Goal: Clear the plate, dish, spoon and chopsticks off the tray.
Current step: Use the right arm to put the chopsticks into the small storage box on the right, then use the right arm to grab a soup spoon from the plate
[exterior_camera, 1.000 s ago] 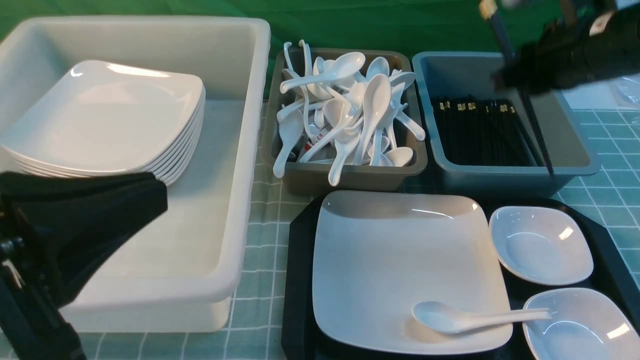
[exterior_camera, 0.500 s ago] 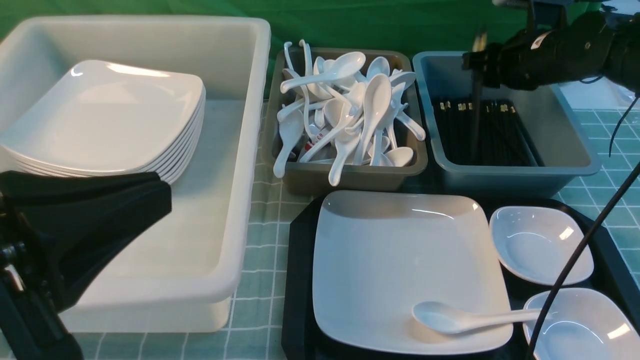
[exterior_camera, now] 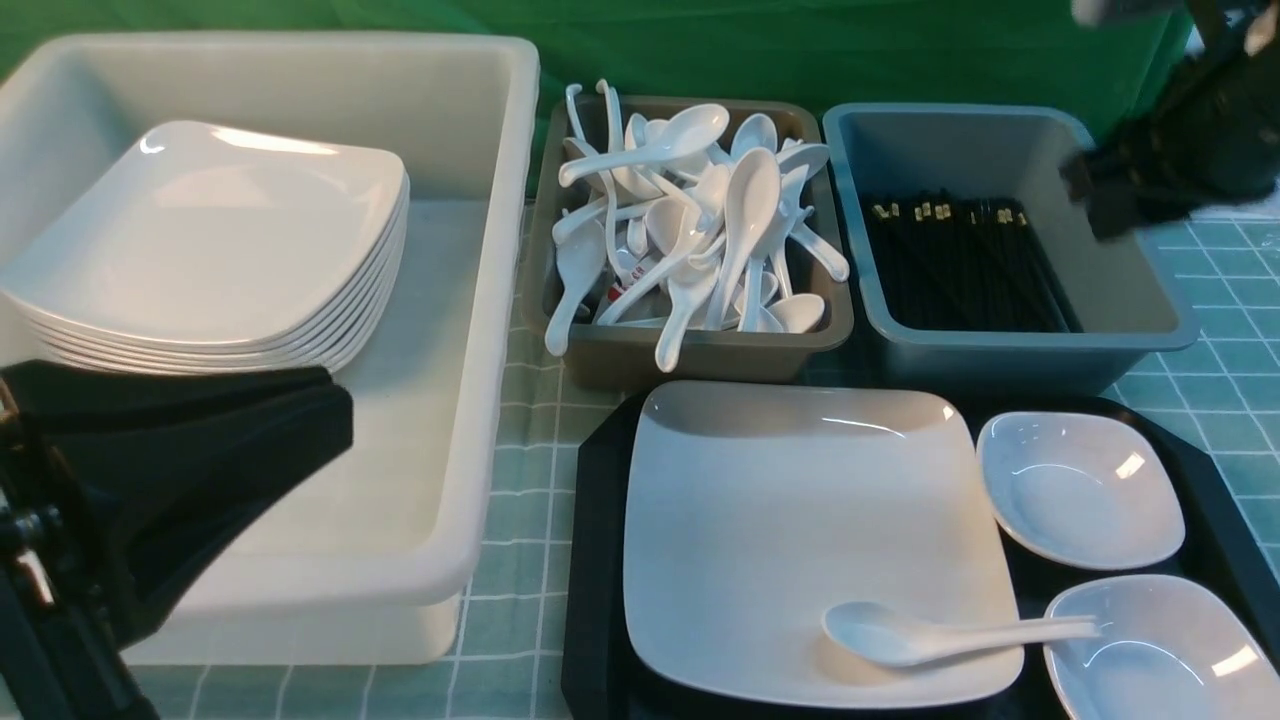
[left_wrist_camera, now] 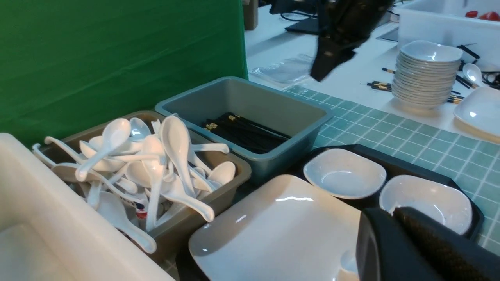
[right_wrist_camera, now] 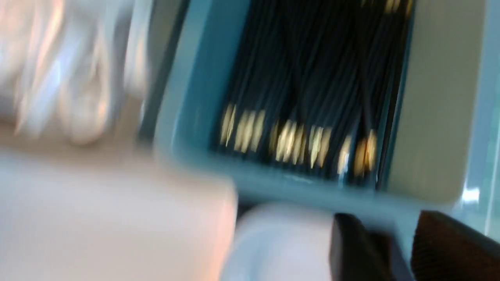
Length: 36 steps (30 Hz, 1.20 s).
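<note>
Front view: glossy white spoon (exterior_camera: 930,635) lies on square plate (exterior_camera: 790,520); left tool (exterior_camera: 325,410) clenched, right tool (right_wrist_camera: 384,224) parted, empty.

The front camera sits high between the two arms and faces forward across the table, taking in the white tub (exterior_camera: 300,95), the spoon bin (exterior_camera: 690,360), the blue-grey tub (exterior_camera: 1000,355) and, nearest, the tray (exterior_camera: 595,560). The left wrist camera rides just behind the left gripper (left_wrist_camera: 390,212) and looks slantwise over the same bins and tray toward the right arm (left_wrist_camera: 340,31). The right wrist camera, badly blurred, points steeply down at close range into the blue-grey tub of chopsticks (right_wrist_camera: 312,97), one spot all three views share.
</note>
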Available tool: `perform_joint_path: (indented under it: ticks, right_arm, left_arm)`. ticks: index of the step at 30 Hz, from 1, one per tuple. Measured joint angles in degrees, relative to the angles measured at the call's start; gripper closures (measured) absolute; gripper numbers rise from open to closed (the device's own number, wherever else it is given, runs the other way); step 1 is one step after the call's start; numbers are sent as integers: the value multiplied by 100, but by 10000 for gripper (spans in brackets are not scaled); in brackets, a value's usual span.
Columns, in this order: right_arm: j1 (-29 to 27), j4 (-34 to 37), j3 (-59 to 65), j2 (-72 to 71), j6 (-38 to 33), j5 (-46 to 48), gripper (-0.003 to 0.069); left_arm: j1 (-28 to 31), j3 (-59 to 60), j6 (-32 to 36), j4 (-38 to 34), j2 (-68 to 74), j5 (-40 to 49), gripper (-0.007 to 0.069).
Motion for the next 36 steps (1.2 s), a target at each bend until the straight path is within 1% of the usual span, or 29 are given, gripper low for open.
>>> perform_joint_path:
  ticks: [2,5,8,9,13,17,22,27,30,33,36]
  right_arm:
    - [313,-18,782,-555,-428,122,414]
    - [838,-27,1766,-1048,-1216,102,363]
    - [1224,-31,2270,-1124,-1582,-35,298]
    - [1361,-31,2423,-1097,-1706,-115,264]
    - [1680,-31,2645,-784,-1970,-446,172]
    - [1743,-31,2651,-348,-2200,-720,158]
    - [1768,-31,2651,326,-2490,-819,155]
    - [1768,-43,2651,656,-2597,-1023,155]
    - [1768,-185,2651,768,-2597,-1248,155]
    - [1768,-349,2651,837,-2597,-1412,174]
    - [1751,-414,2646,889,-2597,-1501,219]
  left_arm:
    - [0,0,0,5,0,142,607]
    - [0,0,0,5,0,270,607]
    - [0,0,12,5,0,302,607]
    - [0,0,18,5,0,302,607]
    - [0,0,29,11,0,339,607]
    - [0,0,31,17,0,423,607]
    - [0,0,42,17,0,544,607]
    - [0,0,42,17,0,568,607]
    - [0,0,62,17,0,574,607]
    - [0,0,62,17,0,574,607]
    - [0,0,62,17,0,574,607]
